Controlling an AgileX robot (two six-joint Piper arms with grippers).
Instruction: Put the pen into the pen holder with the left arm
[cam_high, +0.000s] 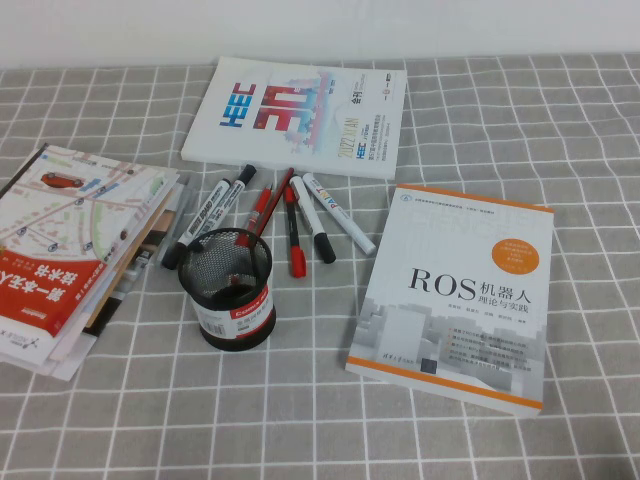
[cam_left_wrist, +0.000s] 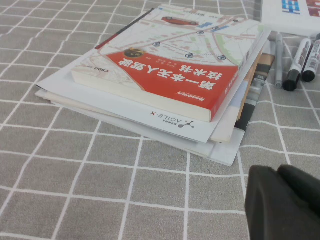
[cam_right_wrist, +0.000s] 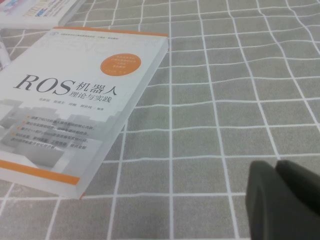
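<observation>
Pen holder (cam_high: 226, 290) stood upright on checked cloth (cam_high: 300, 400), pen (cam_high: 174, 228) laid just left of it beside book stack (cam_high: 70, 250), markers (cam_high: 215, 210) fanned behind it, left gripper (cam_left_wrist: 282, 202) seen low near stack, fingers closed, nothing held, right gripper (cam_right_wrist: 285, 197) seen beside ROS book (cam_right_wrist: 75, 105), fingers closed, nothing held.

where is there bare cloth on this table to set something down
Bare grey checked cloth lies in front of the black mesh pen holder, between the book stack and the ROS book. Crowded behind the holder, around the silver-grey pen and the markers. Left gripper and right gripper hover low over cloth.

Markers (cam_high: 222, 207), red pens (cam_high: 292, 232), three books on checked cloth (cam_high: 300, 400).
</observation>
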